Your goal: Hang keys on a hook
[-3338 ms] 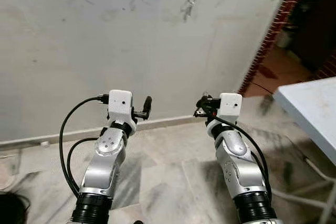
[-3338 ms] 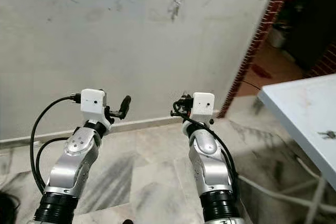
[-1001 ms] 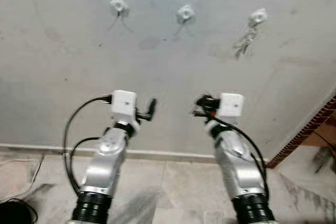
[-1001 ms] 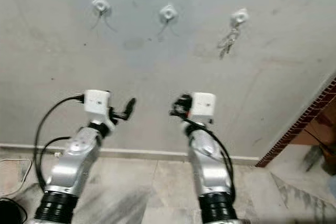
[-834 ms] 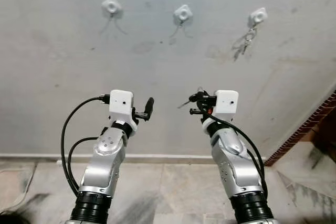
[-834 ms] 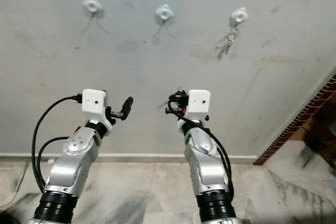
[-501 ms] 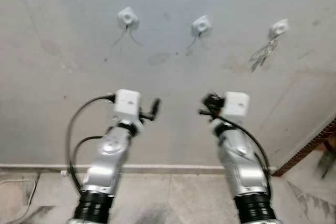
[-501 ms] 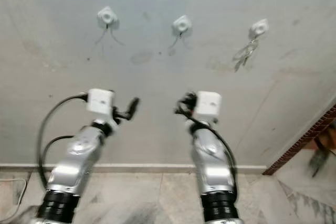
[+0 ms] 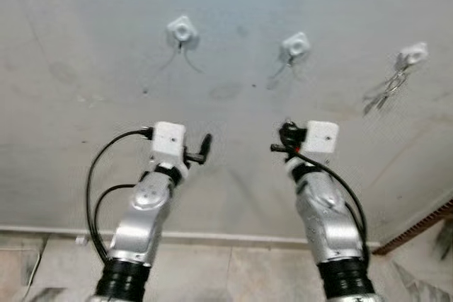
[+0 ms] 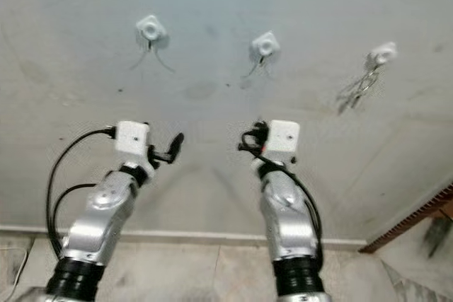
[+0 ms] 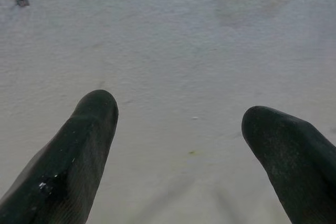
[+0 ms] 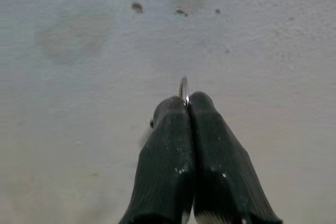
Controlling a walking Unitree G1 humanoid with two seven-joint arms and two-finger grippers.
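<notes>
**Robot nears wall hooks, keys pinched in right gripper**

A humanoid robot faces a pale wall where three white hooks sit across the upper part of the frame: a left hook (image 9: pixel 182 31), a middle hook (image 9: pixel 294 46) and a right hook (image 9: pixel 412 54) that already carries a bunch of keys (image 9: pixel 384 91). The right gripper (image 12: pixel 187 102) is clenched, a thin sliver of metal, apparently the ring of the keys (image 12: pixel 183 88), showing between its fingertips, well below the middle hook in the centre of the frame. The left gripper (image 11: pixel 178 116) is released, fingers wide apart, holding nothing and pointing at bare wall. The risk from here appears to be aim: so little of the ring is exposed that it could miss the small hook or be knocked loose against the wall, dropping the keys to the floor (image 9: pixel 233 274).
</notes>
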